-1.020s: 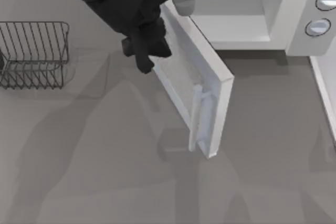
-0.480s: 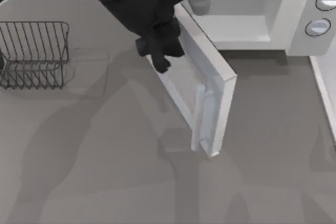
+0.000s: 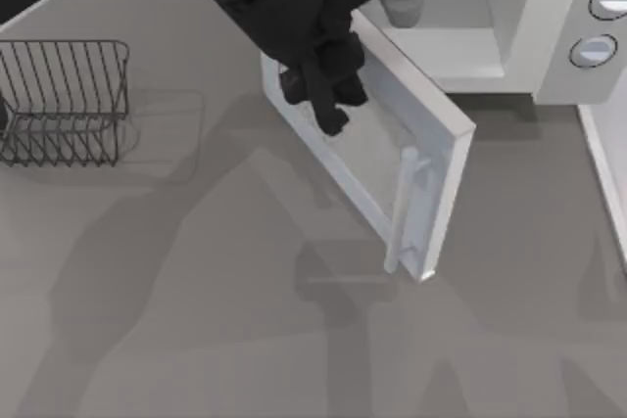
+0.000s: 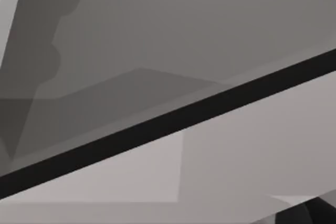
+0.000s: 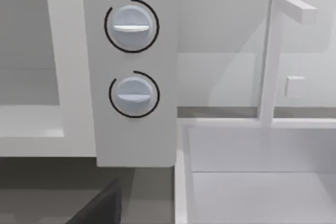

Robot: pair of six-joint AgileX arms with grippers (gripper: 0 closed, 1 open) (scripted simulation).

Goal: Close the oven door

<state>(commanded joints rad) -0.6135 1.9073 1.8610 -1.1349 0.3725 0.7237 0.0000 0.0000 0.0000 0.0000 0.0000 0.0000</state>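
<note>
The oven door (image 3: 377, 159) stands partly open, swung out from the white oven body (image 3: 554, 36) at the table's back right. It is a white panel with a greyish window, and its pale bar handle (image 3: 403, 210) runs near the free edge. My left gripper (image 3: 328, 110), black, reaches down from the back and rests against the door's outer face near the hinge side. The open oven cavity (image 3: 441, 17) lies behind the door. In the right wrist view I see the oven's two round knobs (image 5: 131, 24) (image 5: 134, 94) straight ahead.
A dark wire basket (image 3: 64, 100) stands at the left of the table. A white sink (image 5: 252, 182) with a tall white tap (image 5: 270, 56) sits right of the oven. The grey tabletop (image 3: 196, 320) in front of the door is open floor.
My left gripper has moved right and forward, staying against the door. The door has swung with it, its free edge and handle shifting to the right, toward the oven.
</note>
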